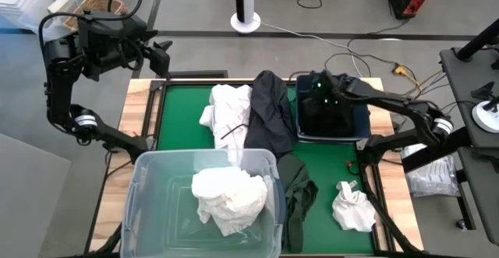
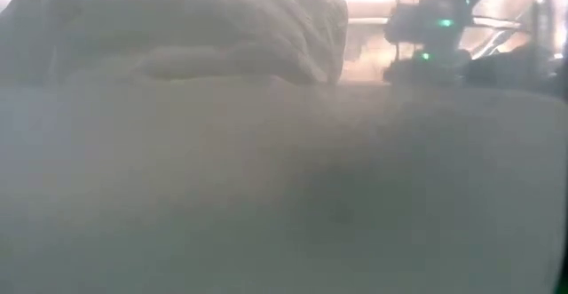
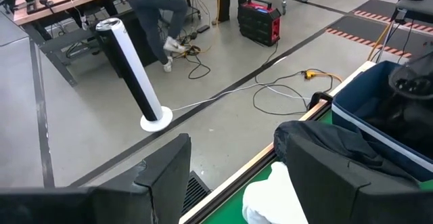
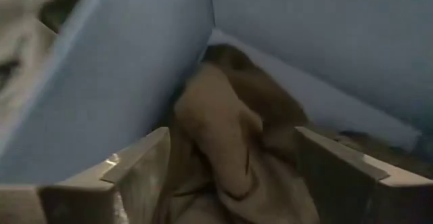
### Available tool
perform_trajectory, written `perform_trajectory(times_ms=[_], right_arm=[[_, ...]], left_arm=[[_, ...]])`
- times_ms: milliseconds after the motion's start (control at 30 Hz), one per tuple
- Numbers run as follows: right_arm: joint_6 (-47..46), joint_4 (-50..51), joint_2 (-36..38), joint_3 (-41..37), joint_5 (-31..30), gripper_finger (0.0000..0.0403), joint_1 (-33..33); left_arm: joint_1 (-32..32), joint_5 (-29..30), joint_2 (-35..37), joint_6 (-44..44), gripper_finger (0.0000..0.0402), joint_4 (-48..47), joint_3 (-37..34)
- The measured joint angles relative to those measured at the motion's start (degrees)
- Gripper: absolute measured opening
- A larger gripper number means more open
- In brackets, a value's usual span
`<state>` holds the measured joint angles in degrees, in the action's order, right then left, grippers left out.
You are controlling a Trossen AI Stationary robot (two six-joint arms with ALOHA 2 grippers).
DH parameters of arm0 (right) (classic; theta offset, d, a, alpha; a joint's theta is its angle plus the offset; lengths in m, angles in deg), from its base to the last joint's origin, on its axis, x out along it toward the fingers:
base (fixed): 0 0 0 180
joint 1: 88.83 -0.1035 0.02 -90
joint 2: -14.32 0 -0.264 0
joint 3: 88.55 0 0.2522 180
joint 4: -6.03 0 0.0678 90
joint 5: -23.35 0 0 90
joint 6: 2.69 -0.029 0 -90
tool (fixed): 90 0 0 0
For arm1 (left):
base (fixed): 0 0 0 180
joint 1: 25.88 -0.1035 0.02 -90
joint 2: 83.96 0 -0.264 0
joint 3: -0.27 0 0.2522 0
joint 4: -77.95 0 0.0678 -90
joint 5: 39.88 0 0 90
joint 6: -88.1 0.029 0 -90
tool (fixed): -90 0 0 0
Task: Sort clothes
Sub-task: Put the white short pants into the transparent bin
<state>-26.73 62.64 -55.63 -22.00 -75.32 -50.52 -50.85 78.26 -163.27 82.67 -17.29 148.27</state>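
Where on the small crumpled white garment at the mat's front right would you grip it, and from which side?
Grip the raised bunched folds at the middle of the small white garment, coming straight down from above. It lies as a loose heap on the green mat, apart from the other clothes, so its top is unobstructed.

Workshop: workbenches (image 3: 64, 4), red toolbox (image 3: 259, 22)

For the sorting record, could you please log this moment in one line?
right pincer: open in blue bin, over dark garment | left pincer: open, idle off-table | clear tub: white garment

Overhead and right wrist views share the blue bin (image 1: 360, 118).
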Motion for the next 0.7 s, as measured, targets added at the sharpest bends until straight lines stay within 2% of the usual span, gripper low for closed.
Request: perform_trajectory(times_ms=[200, 467, 567, 633, 700], right_arm=[[2.4, 10.1, 0.1, 12.7, -0.2, 0.033, 0.0], [7.2, 18.5, 0.1, 29.9, 0.9, 0.032, 0.0], [9.2, 21.6, 0.1, 35.6, 5.8, 0.0314, 0.0], [10.9, 24.4, 0.1, 38.8, 11.4, 0.0309, 0.0], [12.5, 28.5, 0.1, 41.5, 17.8, 0.0303, -0.4]], left_arm=[[0.0, 0.0, 0.0, 0.5, 0.0219, 0.0, 0.0], [0.0, -1.1, -1.1, 0.9, 0.0219, 0.0, 0.0], [0.0, -7.0, -2.3, 2.5, 0.0219, 0.1, 0.0], [0.0, -10.8, -3.3, 4.1, 0.0219, 0.1, 0.0], [0.0, -12.0, -4.2, 5.6, 0.0219, 0.1, 0.0]])
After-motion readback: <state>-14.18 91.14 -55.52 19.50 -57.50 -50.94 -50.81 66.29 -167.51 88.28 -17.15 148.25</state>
